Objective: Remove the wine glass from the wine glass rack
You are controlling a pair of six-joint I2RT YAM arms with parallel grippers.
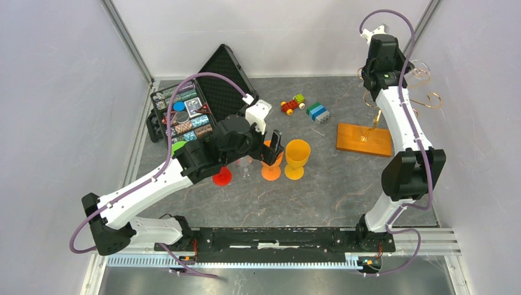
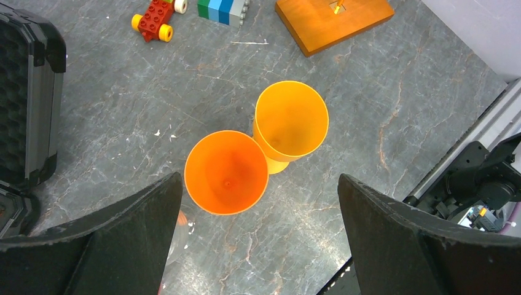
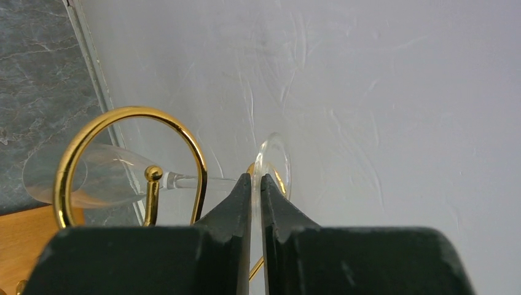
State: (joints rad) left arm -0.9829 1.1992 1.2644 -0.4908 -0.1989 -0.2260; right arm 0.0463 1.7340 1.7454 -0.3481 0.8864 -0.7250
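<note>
Right wrist: wine glass, clear round foot in black right tool.

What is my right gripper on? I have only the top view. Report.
Observer: The right gripper is shut on the foot of the clear glass.
Operator: Tell me whether it is off the rack.
Observer: Not yet. The stem sits in a gold loop of the rack, with the bowl on the far side of the loop from the fingers.
Operator: Now give me the left gripper.
Observer: The left gripper is wide open above two orange cups and grips nothing.
</note>
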